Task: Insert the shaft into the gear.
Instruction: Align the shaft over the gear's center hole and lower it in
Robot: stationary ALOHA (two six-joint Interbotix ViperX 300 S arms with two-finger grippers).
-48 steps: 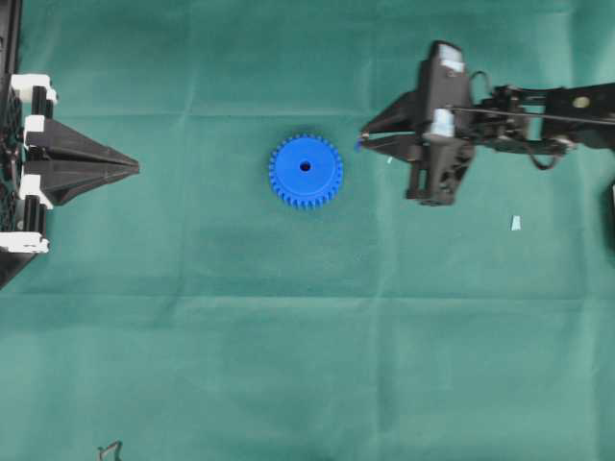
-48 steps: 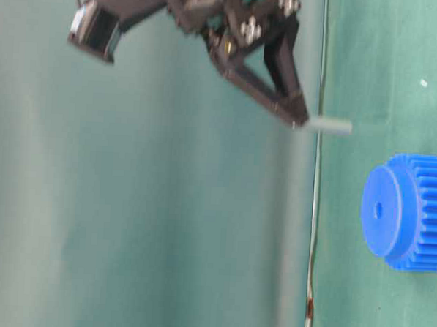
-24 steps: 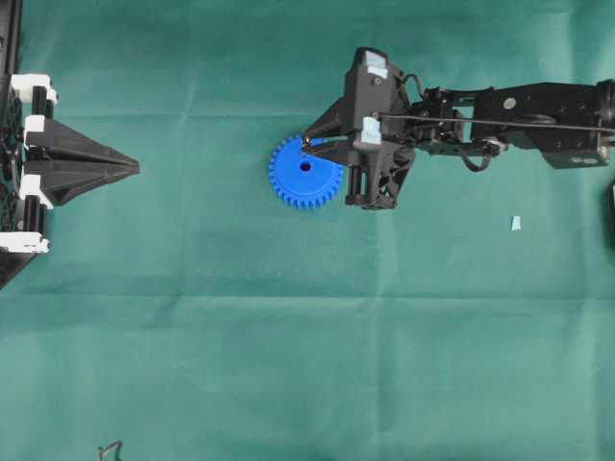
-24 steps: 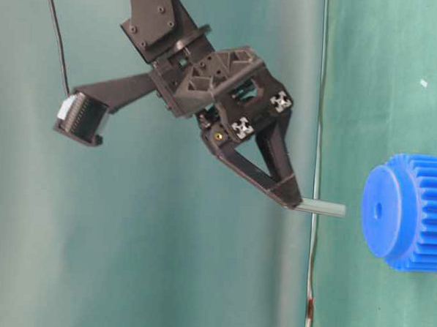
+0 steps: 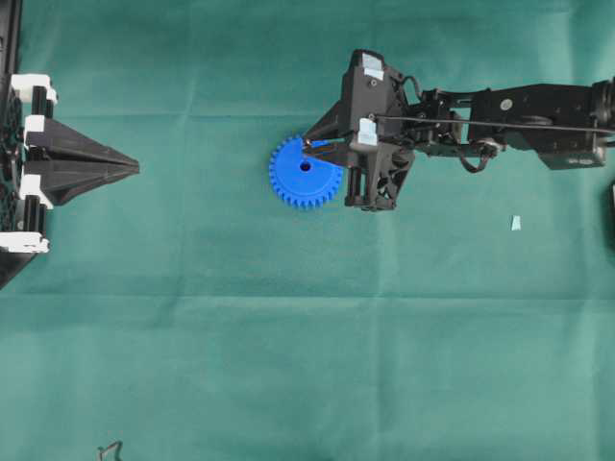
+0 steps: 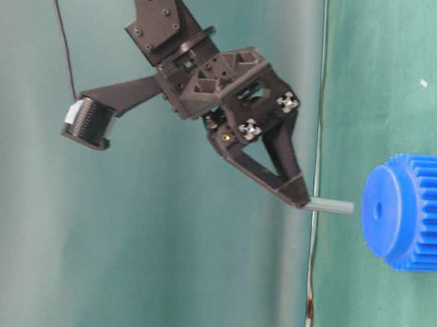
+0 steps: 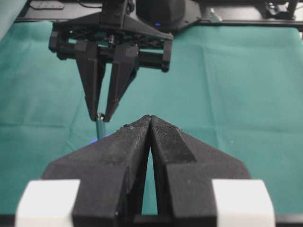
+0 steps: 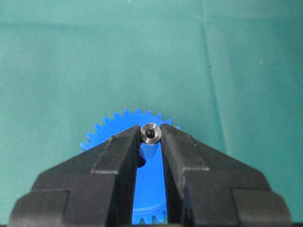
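Right gripper (image 8: pixel 151 137) clamped shaft (image 6: pixel 329 207) upright, hovering just above gear (image 5: pixel 305 172) hub; left gripper (image 5: pixel 130 166) closed, parked. Next: centre on bore, descend.

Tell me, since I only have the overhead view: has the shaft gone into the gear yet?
Observer: No. At table level the shaft hangs clear above the gear, with a gap between them.
Operator: Is it lined up with the hole?
Observer: Seen from that side, it points straight at the centre hole.
Operator: Is the grip secure?
Observer: In the right wrist view the right hand pinches the shaft's top end between both fingertips.
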